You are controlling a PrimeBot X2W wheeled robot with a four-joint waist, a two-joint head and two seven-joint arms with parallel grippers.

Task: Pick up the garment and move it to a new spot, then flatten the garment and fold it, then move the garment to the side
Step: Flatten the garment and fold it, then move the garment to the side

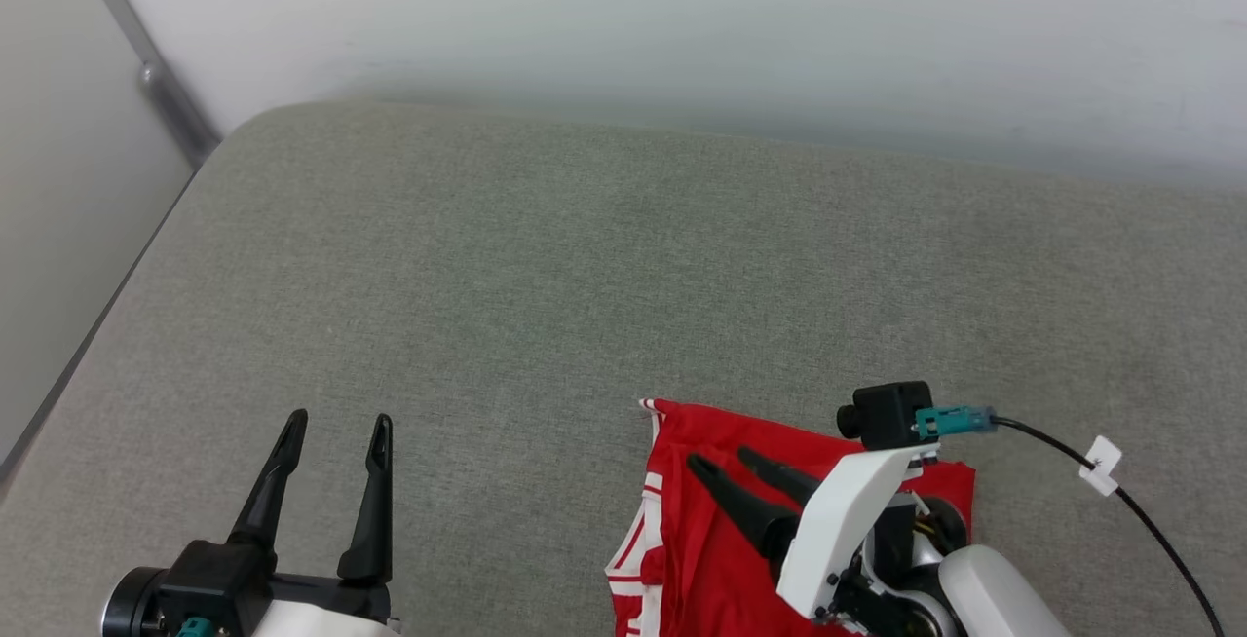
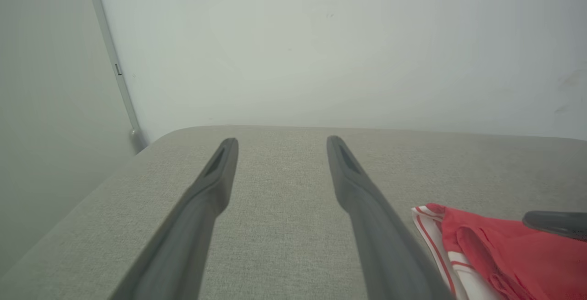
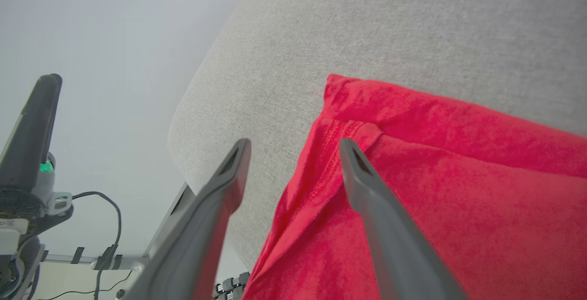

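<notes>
Flagging snag risk: right gripper wide, empty, both fingers over the garment; lifting may drag folds open. Left gripper wide, left of it.

Red garment, white-striped trim, lying folded on grey cushion.

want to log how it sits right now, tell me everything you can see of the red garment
The garment is soft red cloth with white panels and red-white striped trim along its left edge. It lies folded in flat layers, lightly creased, on the grey fabric surface, toward the front right. Its near part runs out of the head view. The open right tool hangs over its far left corner; it is not touching the cloth.
</notes>
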